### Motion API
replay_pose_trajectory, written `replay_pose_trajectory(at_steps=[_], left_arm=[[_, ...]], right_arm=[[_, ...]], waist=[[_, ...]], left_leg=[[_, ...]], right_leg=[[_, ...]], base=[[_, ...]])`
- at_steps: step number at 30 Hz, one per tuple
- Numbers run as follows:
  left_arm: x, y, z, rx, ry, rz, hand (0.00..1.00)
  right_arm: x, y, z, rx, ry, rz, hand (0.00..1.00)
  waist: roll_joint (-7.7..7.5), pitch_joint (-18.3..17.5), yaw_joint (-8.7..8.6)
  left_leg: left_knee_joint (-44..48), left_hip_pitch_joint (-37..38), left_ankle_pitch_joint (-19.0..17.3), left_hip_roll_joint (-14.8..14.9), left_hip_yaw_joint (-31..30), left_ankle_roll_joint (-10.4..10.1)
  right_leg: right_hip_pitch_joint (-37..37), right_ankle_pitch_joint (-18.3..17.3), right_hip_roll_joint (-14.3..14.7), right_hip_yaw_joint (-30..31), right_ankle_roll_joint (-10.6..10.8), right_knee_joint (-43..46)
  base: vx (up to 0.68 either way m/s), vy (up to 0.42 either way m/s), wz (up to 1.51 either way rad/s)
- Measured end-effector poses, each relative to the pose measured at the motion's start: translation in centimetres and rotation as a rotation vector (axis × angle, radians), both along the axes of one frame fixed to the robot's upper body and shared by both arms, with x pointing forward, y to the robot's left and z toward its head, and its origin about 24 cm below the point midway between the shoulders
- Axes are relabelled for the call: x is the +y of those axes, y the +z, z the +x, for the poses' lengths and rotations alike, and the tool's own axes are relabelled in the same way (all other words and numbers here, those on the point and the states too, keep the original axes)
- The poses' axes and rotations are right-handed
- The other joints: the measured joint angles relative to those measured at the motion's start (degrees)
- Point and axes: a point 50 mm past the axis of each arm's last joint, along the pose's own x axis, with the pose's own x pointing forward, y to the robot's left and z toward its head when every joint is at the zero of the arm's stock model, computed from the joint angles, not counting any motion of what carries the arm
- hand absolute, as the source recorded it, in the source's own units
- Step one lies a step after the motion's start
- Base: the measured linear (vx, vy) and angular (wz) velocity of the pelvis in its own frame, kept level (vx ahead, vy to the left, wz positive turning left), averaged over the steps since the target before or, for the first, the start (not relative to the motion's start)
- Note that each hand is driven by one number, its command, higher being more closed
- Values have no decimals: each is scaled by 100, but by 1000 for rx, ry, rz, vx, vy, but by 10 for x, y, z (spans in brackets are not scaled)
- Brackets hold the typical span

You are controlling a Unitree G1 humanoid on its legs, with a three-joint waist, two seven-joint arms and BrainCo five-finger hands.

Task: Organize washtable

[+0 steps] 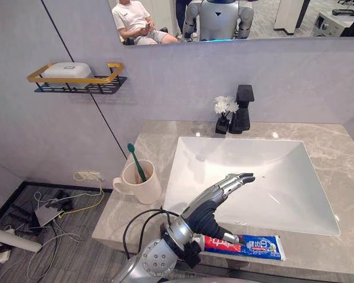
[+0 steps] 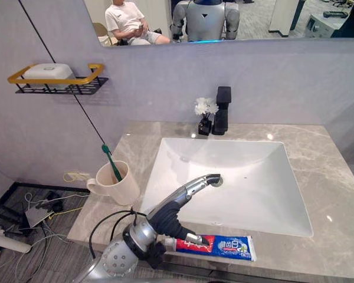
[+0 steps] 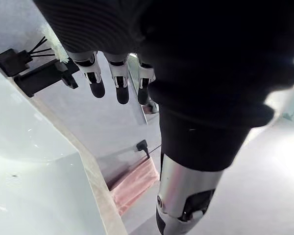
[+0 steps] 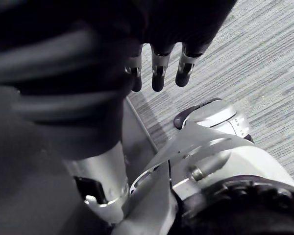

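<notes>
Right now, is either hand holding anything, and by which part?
Nothing. Left hand is open over the white rectangular basin; the red-and-blue toothpaste tube lies ungripped. Right hand open, empty.

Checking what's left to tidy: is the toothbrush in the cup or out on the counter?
In. The green toothbrush stands tilted inside the cup, head up above its rim.

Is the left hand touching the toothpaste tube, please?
Cannot tell: both eye views show the left hand, thumb overlapping the toothpaste tube; no plain contact or gap.
</notes>
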Motion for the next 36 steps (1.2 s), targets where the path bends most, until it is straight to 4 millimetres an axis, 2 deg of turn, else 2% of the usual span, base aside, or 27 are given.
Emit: replay_pose_trajectory(at_steps=[6,25,30,36], left_arm=[[-6,-11,-5,38,-33,37,0],[-4,-45,-9,69,-6,224,0],[-1,-53,-11,85,13,258,0],[2,-62,-15,119,27,284,0]], right_arm=[[-1,1,3,-9,14,-11,0],[-1,1,6,3,56,-28,0],[-4,2,6,1,62,-37,0],[-4,3,11,-11,82,-42,0]], waist=[[11,11,-1],[23,16,-9],[111,43,-34],[178,42,-158]], left_leg=[[-2,34,1,6,21,-1],[-71,65,60,30,50,-39],[-125,169,75,68,52,-59],[-294,190,170,163,25,-114]], right_leg=[[5,-21,-5,12,6,33],[23,-17,17,8,3,-12],[127,16,62,-4,-35,-86],[130,70,197,-20,-77,-220]], base=[[-26,10,-1],[-3,2,0],[-29,-1,0],[-15,-17,-1]])
